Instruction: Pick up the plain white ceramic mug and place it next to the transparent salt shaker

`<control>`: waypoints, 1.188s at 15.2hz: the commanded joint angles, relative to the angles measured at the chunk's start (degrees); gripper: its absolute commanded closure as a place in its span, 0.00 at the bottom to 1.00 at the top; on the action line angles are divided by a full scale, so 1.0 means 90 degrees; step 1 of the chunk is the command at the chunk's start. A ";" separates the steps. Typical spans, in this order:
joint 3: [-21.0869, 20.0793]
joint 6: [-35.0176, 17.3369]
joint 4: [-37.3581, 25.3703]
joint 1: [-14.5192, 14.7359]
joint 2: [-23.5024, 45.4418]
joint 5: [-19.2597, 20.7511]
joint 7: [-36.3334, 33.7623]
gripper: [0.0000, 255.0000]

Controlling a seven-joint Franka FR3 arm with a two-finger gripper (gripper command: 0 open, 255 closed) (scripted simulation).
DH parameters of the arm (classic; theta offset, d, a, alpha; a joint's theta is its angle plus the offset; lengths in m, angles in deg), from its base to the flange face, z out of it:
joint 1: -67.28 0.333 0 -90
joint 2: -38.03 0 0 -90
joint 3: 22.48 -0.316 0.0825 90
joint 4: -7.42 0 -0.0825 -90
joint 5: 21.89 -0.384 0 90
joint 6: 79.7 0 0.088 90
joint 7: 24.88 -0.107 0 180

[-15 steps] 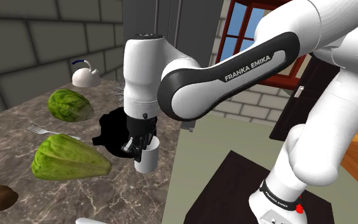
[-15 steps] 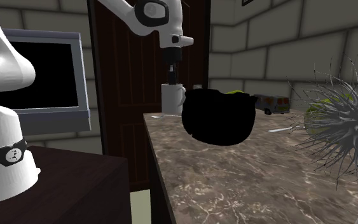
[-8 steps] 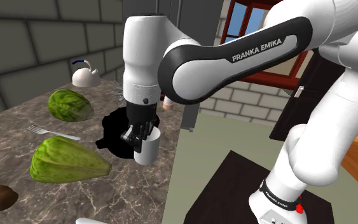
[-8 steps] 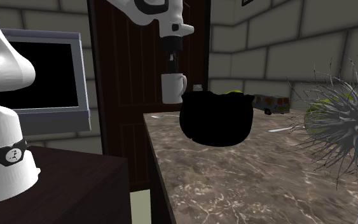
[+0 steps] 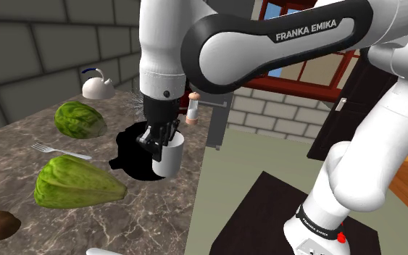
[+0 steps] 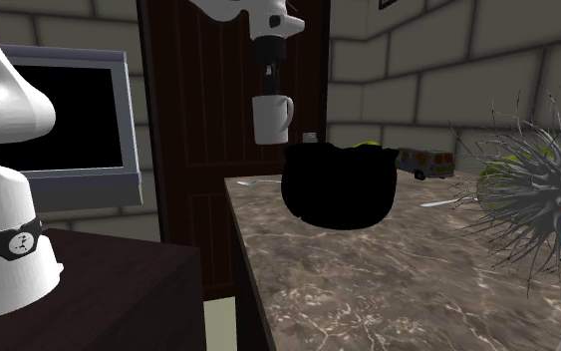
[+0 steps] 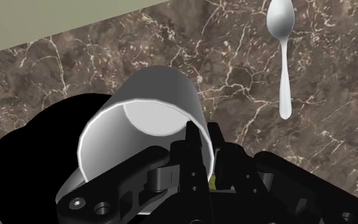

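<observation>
Above marbled countertop [image 6: 368, 279], clear of it: gripper [image 7: 201, 139] clamped tight on wall of white mug [image 6: 272, 118]; spoon [image 7: 281, 57] lying apart.

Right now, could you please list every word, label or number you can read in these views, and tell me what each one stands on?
"FRANKA EMIKA": white capitals on the dark section of the arm, in the shoulder view.
White lettering on the black band round the arm's base: too small to read.
No writing can be seen on the white mug.
</observation>
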 commanded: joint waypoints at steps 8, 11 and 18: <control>0.0039 0.0761 -0.0673 -0.0016 -0.0099 -0.0047 0.0051 1.00; 0.0045 0.1017 -0.0931 -0.0022 -0.0098 -0.0044 0.0054 1.00; 0.0047 0.1624 -0.1592 -0.0031 -0.0035 -0.0007 0.0039 1.00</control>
